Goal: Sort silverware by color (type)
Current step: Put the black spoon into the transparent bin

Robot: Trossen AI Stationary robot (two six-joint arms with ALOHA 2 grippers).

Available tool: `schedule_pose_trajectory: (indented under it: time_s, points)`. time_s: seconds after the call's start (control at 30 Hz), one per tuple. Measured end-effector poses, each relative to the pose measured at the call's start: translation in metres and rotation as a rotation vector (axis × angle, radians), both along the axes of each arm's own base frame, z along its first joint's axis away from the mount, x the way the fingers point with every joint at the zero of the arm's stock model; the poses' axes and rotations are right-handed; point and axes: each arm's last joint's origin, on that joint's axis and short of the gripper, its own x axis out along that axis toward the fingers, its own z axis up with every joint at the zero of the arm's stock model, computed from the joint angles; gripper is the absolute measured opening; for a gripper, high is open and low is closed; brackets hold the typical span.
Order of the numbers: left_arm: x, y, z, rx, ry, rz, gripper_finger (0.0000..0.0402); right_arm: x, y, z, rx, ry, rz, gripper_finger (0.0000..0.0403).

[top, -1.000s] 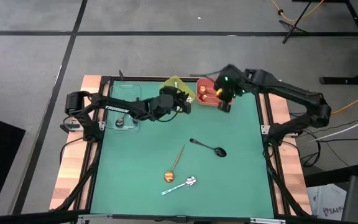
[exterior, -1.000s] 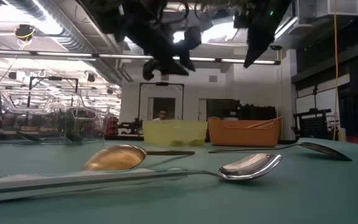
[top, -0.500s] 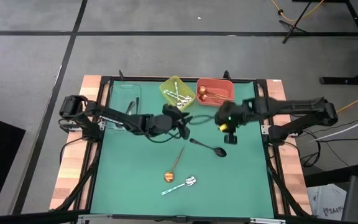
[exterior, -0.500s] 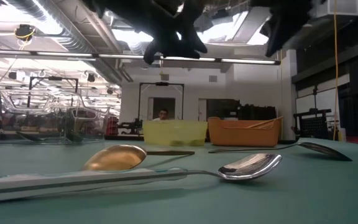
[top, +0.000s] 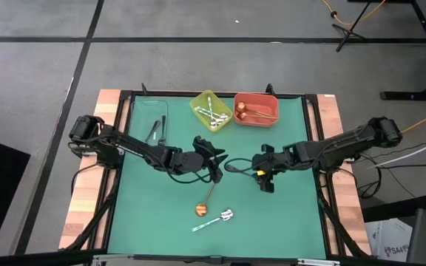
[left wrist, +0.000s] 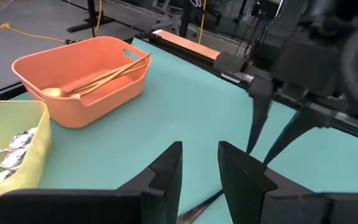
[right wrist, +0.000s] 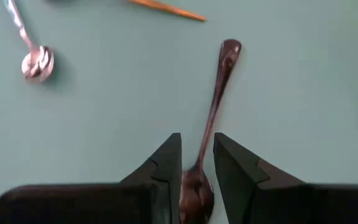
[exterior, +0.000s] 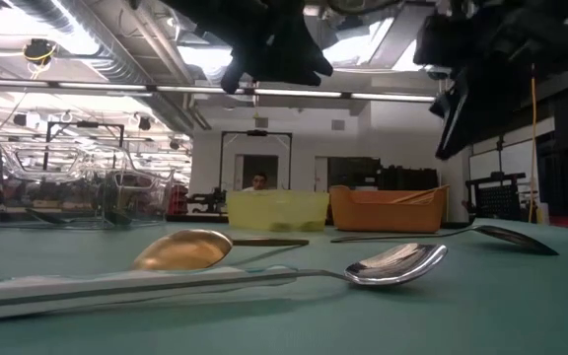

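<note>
reaching low, right gripper (top: pixel 264 180) over black spoon (right wrist: pixel 211 118)

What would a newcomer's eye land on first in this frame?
Both grippers meet over the middle of the green mat: the right gripper hangs with open jaws straddling a black spoon, the left gripper close beside it. Nearer the front edge lie a gold spoon and a silver spoon, while a yellow bin and an orange bin at the back already hold spoons.
</note>
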Motion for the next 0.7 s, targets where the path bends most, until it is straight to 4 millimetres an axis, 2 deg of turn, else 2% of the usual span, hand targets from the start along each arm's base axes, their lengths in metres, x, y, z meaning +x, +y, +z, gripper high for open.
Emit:
schedule_pose_trajectory:
  time_s: [0.3,0.7]
  points:
    - [0.000,-0.001,0.000,0.002,0.000,0.001,0.0096,-0.002,-0.001,-0.031,0.030,-0.056,-0.033,0.0083]
    - [-0.001,-0.001,-0.001,0.005,0.013,0.003,0.0096,0.004,0.000,-0.064,-0.010,0.071,-0.038,0.0083]
